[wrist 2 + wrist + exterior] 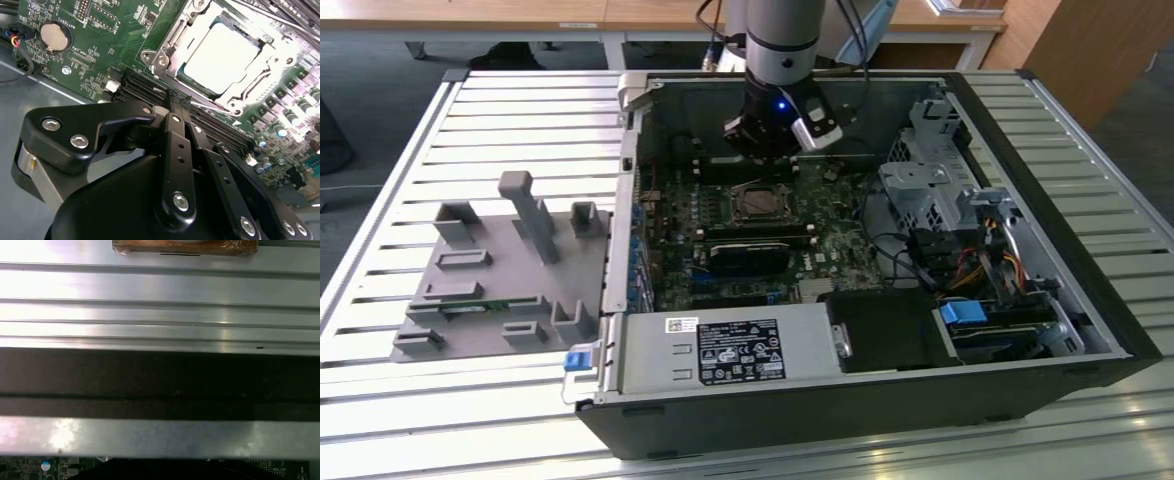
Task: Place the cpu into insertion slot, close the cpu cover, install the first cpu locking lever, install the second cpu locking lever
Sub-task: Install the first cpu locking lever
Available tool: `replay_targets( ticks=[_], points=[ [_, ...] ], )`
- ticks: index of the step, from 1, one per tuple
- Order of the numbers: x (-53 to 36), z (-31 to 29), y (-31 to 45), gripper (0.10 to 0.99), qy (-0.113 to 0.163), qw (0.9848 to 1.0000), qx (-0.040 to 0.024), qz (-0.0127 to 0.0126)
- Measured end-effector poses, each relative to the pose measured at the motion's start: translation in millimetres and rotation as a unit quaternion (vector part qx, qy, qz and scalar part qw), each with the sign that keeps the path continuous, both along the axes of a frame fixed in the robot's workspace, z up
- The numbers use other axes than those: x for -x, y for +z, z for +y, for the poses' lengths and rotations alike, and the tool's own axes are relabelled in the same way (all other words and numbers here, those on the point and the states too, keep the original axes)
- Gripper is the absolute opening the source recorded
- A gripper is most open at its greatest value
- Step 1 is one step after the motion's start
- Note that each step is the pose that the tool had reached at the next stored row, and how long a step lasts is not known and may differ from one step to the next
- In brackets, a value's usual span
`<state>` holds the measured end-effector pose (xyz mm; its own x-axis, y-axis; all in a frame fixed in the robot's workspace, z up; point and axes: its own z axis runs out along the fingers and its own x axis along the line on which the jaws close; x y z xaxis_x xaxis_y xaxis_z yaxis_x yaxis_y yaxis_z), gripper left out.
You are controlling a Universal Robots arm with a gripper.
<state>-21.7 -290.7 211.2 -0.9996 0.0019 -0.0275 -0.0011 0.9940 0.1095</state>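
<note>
Arm (781, 40) comes down near-vertical into the open case (854, 410), wrist over the far half of the board (100, 65). Gripper (177, 99): black, bolted link bars; the two ribbed fingers (173, 106) are drawn together, no gap between the tips. The tips sit just beside a thin bright wire lever (212, 105) at the socket's near edge; cannot tell whether they pinch it. Cpu (220, 55), flat, pale and matte, lies seated in the slot (758, 203). Cover (260, 82), a stamped shiny steel frame, lies flat over the cpu's edges, with the cpu face showing through its window. Long black memory slots (142, 87) run beneath the fingers. A round silver coin cell (53, 36) sits further off on the green board. The case stands on a table (520, 110) of ribbed aluminium slats. A grey moulded fixture (480, 300) lies at the exterior view's left, well apart.
</note>
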Motion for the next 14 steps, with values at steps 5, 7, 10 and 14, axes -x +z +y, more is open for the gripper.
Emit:
replay_targets(
  ticks=[5,7,10,14],
  points=[
    [-1.6,0.1,-4.1,0.106,0.0,1.0,0.0003,0.0002],
    [-1.9,0.3,-5.3,0.106,0.0,1.0,0.0008,0.0004],
    [-2.2,0.6,-7.0,0.106,0.0,1.0,0.0024,0.0004],
    [-2.5,0.9,-9.4,0.106,0.0,1.0,0.0054,0.0006]
  ],
)
